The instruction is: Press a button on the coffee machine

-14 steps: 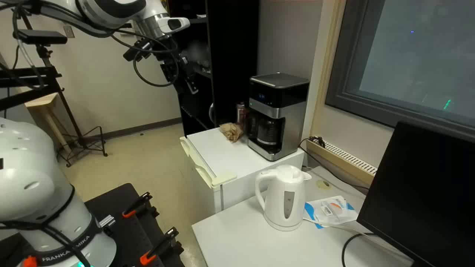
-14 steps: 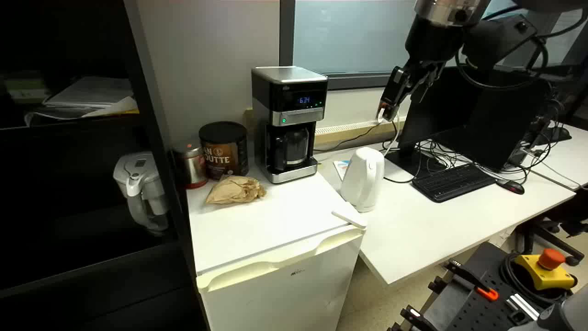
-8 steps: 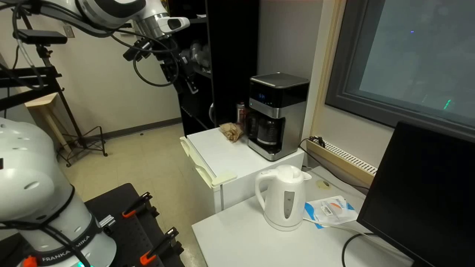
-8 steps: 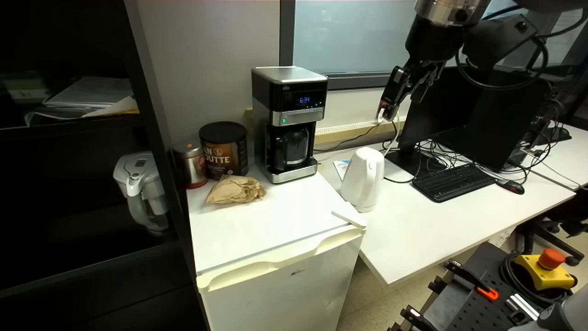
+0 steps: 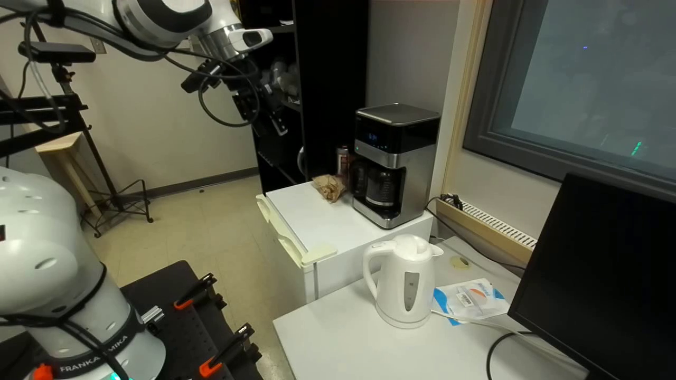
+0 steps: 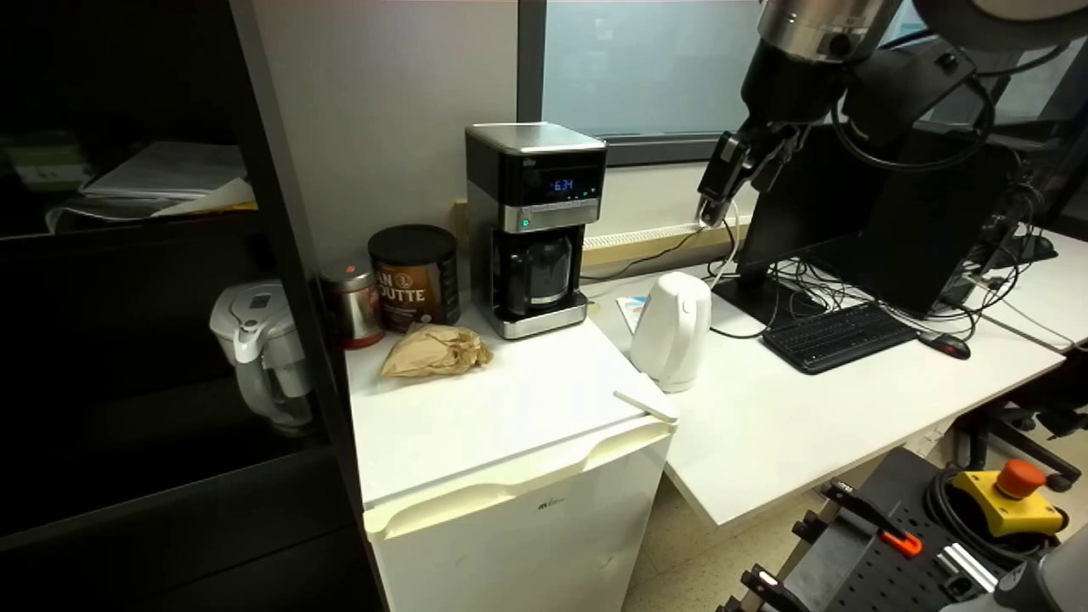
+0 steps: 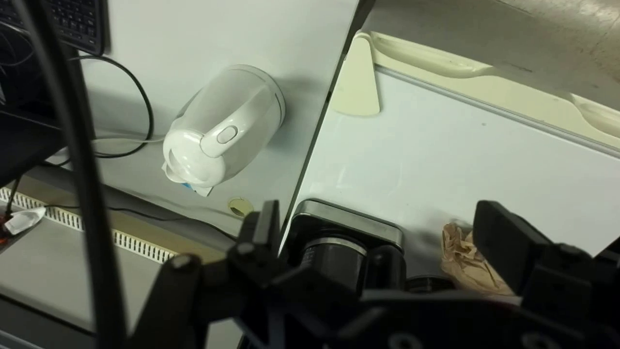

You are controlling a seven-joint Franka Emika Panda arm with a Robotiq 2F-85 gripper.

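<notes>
Presently, left to right in an exterior view, landmark = the coffee machine [image 6: 535, 219], upright on the small fridge [image 6: 501, 425]. Dark canister [image 6: 415, 280]: just left of the machine. Paper bag [image 6: 438, 350]: front-left of it. White kettle [image 6: 673, 331]: right of it, on the desk [image 6: 782, 425]. My gripper [image 7: 378, 215]: farther right, in front of the machine and well apart from it; fingers [image 7: 266, 223] spread wide, nothing held. Key relation: from my fingertips the machine's panel [image 6: 557, 189] lies leftward and deeper in that view, the machine's long axis vertical. I judge the approach must run across, then straight in at the panel. Hard to make out: no single button can be told apart; in the wrist view my own body covers the machine's upper front, leaving the carafe [image 7: 334, 261] partly visible.
</notes>
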